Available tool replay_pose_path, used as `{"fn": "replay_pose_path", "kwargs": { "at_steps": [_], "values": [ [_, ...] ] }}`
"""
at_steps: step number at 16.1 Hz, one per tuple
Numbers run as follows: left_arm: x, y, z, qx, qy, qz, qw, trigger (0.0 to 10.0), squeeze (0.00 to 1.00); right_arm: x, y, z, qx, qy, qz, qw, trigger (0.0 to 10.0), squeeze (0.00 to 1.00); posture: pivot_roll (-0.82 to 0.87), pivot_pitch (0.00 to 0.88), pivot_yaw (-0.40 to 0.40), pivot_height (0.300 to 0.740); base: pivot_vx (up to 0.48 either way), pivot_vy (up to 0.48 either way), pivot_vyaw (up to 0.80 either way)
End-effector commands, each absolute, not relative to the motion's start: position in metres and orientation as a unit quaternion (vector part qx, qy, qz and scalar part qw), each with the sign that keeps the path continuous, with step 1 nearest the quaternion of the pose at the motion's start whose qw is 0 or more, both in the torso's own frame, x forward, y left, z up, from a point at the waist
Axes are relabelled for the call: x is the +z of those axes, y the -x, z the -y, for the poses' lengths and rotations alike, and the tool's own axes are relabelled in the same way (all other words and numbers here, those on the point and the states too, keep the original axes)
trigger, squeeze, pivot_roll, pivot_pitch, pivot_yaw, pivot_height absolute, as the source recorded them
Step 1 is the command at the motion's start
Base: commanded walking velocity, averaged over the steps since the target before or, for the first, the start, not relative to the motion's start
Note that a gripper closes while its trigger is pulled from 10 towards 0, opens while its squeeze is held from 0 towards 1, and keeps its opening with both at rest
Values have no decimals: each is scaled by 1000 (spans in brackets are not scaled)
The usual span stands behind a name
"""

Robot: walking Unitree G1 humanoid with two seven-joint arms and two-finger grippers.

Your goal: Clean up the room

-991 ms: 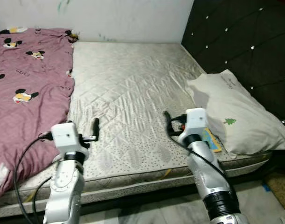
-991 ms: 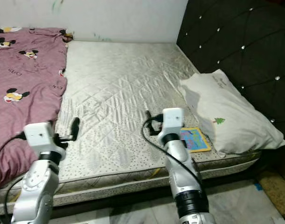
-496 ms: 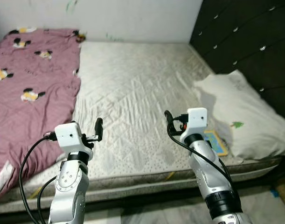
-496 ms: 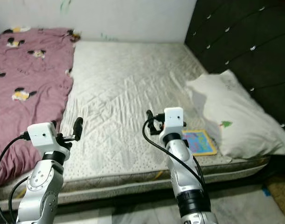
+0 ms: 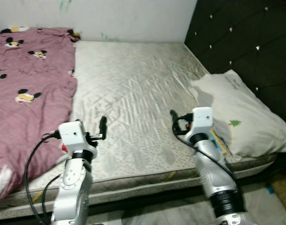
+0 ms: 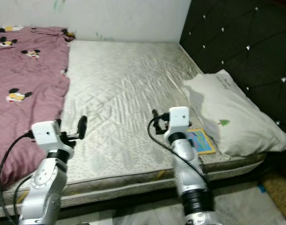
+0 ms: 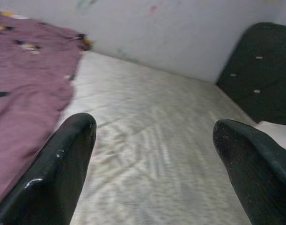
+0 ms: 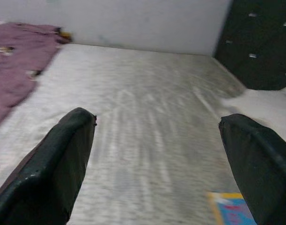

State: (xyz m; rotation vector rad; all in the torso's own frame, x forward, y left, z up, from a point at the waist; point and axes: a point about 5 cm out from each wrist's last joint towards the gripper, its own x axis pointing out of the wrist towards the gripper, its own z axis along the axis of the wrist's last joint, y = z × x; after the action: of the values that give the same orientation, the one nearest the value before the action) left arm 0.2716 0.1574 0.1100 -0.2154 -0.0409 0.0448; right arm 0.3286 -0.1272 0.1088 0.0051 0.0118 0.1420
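Note:
A purple blanket (image 5: 25, 79) with cartoon mice lies rumpled over the left side of the bare mattress (image 5: 133, 79). A white pillow (image 5: 241, 117) rests at the right, against the headboard. A colourful flat book (image 6: 199, 140) lies on the mattress beside the pillow, near the front edge. My left gripper (image 5: 102, 123) hovers open over the front left of the mattress, next to the blanket's edge, holding nothing. My right gripper (image 5: 173, 115) is also open and empty, just left of the book (image 8: 229, 211).
A black tufted headboard (image 5: 245, 37) rises on the right. A white wall (image 5: 128, 18) runs behind the bed. Pale floor (image 5: 180, 213) shows below the mattress's front edge, with a brown patch at the right corner (image 5: 281, 183).
The whole picture has shifted a little, so the camera moved. Both arms keep the same raised pose with fingers apart; nothing on the bed has moved.

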Motion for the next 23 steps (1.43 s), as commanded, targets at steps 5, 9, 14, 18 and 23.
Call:
{"fn": "replay_pose_path", "kwargs": {
  "at_steps": [5,9,14,18,23],
  "values": [
    [110,-268,-155,16,94,25,995,10000,0,107,-328,130,61,2,-12,998,10000,0,12,37,-85,740,0,480,0],
    [109,-267,-161,25,68,20,997,10000,0,106,-327,133,57,5,-11,998,10000,0,9,44,-82,740,0,457,0],
    [111,-253,-177,76,25,37,996,10000,0,108,-321,138,61,-9,-2,998,10000,0,6,44,-82,740,0,0,0],
    [105,-230,-184,24,37,45,998,10000,0,97,-303,142,39,-43,-31,998,10000,0,10,50,-88,740,0,0,0],
    [106,-239,-182,48,5,33,998,10000,0,98,-301,139,49,-42,-35,997,10000,0,4,52,-92,740,0,0,0]
  ]
}}
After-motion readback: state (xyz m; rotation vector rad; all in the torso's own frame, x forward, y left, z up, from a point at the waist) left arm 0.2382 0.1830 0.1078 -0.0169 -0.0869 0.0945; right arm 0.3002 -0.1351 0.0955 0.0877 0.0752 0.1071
